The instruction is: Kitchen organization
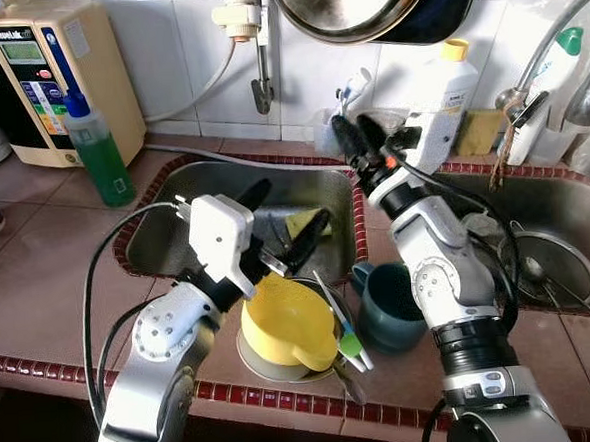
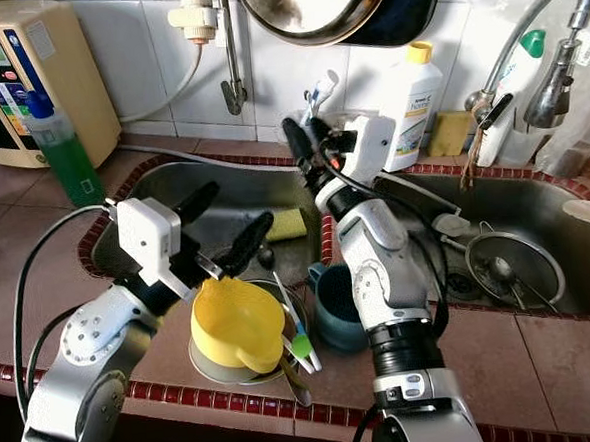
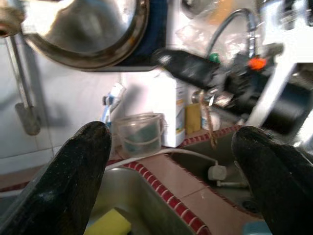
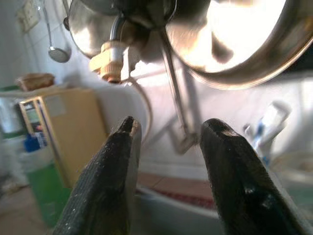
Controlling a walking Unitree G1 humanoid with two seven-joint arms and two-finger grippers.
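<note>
The counter (image 1: 49, 286) was pinkish-brown tile, edged in dark red mosaic; the wall tiles (image 1: 175, 58) were white; the sinks (image 1: 303, 195) were dull steel; a yellow jug (image 1: 286, 322) sat by a teal mug (image 1: 392, 305); the soap bottle (image 1: 101, 153) was green — blue-capped; the sponge (image 1: 300, 224) was yellow; the water unit (image 1: 50, 71) was cream; both arms were silver, their fingers black.

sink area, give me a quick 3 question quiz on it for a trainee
1. True or false: the left gripper is shut on the yellow cup.
2. What colour is the liquid in the soap bottle beside the water purifier?
3. The teal mug stands: A) in the left sink basin B) on the counter C) under the faucet

Key: 1 false, it is open above the cup; 2 green; 3 B
</note>
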